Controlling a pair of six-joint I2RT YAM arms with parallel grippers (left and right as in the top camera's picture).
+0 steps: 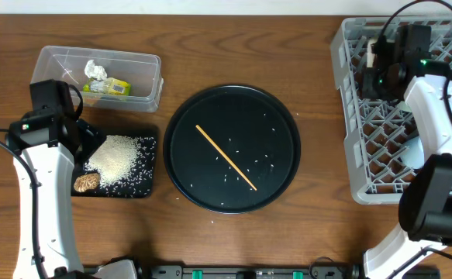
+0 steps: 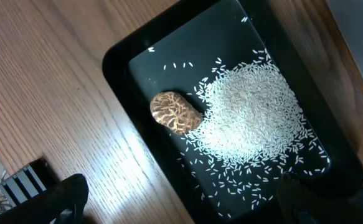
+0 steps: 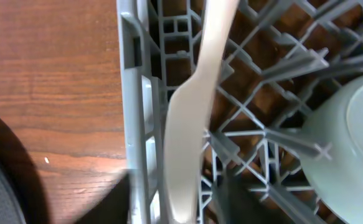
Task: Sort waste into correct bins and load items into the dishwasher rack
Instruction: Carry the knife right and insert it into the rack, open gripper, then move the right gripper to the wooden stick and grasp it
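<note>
The chopstick (image 1: 226, 157) lies on the round tray (image 1: 210, 190), between the shallow tray (image 1: 151, 191) and the rack (image 1: 348, 101).

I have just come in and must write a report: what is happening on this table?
Two robot arms are tidying up. The right gripper hangs over the edge of the grey rack with a white knife between its jaws, which look apart from it. A pale bowl sits in the rack. The open left gripper hovers over the black tray holding rice and a brown lump. A chopstick lies on the round tray.
</note>
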